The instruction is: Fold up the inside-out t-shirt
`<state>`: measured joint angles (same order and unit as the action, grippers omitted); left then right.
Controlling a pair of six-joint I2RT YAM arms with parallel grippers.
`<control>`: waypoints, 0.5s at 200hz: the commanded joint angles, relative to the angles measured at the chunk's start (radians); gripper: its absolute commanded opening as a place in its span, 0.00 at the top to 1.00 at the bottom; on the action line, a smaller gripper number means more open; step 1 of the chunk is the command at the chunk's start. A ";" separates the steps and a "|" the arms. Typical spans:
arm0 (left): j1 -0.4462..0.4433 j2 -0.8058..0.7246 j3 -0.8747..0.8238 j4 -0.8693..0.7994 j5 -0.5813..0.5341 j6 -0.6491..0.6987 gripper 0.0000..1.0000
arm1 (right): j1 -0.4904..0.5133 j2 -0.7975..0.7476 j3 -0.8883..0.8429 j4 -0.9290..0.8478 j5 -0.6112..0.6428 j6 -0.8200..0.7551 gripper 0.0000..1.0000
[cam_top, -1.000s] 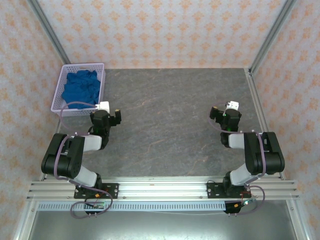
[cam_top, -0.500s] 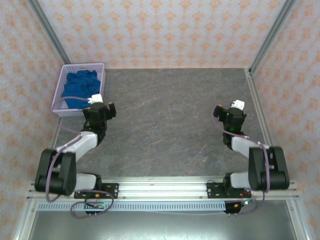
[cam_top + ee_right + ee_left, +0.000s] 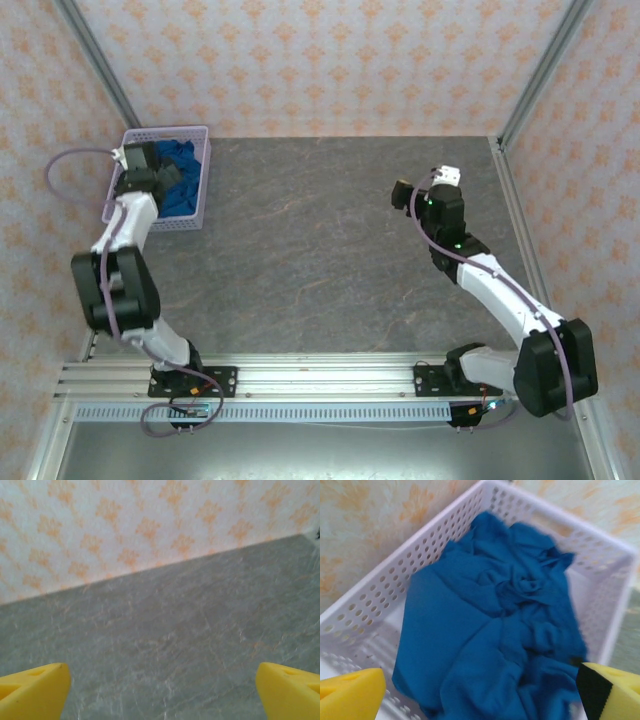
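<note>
Left pincer swung over the basket — t-shirt apparently just beneath.

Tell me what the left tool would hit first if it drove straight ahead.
Most likely the crumpled blue t-shirt, lying in the basket dead ahead of the left tool, whose fingers stand open. The gap to it is unclear.

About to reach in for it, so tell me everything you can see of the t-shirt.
The t-shirt is plain royal blue, soft-looking cloth, crumpled in a loose heap with twisted folds near its middle. No print or sleeve can be made out. It lies inside the perforated plastic basket, covering most of its floor.
</note>
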<state>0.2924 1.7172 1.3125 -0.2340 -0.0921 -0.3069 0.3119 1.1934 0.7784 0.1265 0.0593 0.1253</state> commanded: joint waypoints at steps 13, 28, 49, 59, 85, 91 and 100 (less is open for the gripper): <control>0.027 0.282 0.309 -0.362 0.031 0.035 0.00 | 0.013 0.021 -0.006 -0.062 -0.025 0.035 0.04; 0.027 0.382 0.432 -0.449 0.003 0.057 0.00 | 0.012 0.029 -0.017 -0.058 -0.025 0.042 0.03; 0.026 0.482 0.542 -0.526 -0.037 0.090 0.00 | 0.013 0.039 -0.025 -0.048 -0.024 0.049 0.03; 0.027 0.526 0.592 -0.568 -0.029 0.112 0.05 | 0.013 0.047 -0.025 -0.044 -0.021 0.053 0.03; 0.026 0.607 0.657 -0.628 0.000 0.143 0.15 | 0.012 0.077 -0.010 -0.033 -0.027 0.060 0.03; 0.025 0.626 0.672 -0.646 0.012 0.153 0.18 | 0.013 0.085 -0.005 -0.032 -0.028 0.064 0.03; 0.025 0.649 0.690 -0.663 0.027 0.164 0.23 | 0.013 0.096 0.002 -0.029 -0.032 0.065 0.03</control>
<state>0.3206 2.3142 1.9450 -0.7567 -0.0837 -0.2001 0.3183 1.2617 0.7650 0.0830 0.0364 0.1692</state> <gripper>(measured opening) 0.814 0.974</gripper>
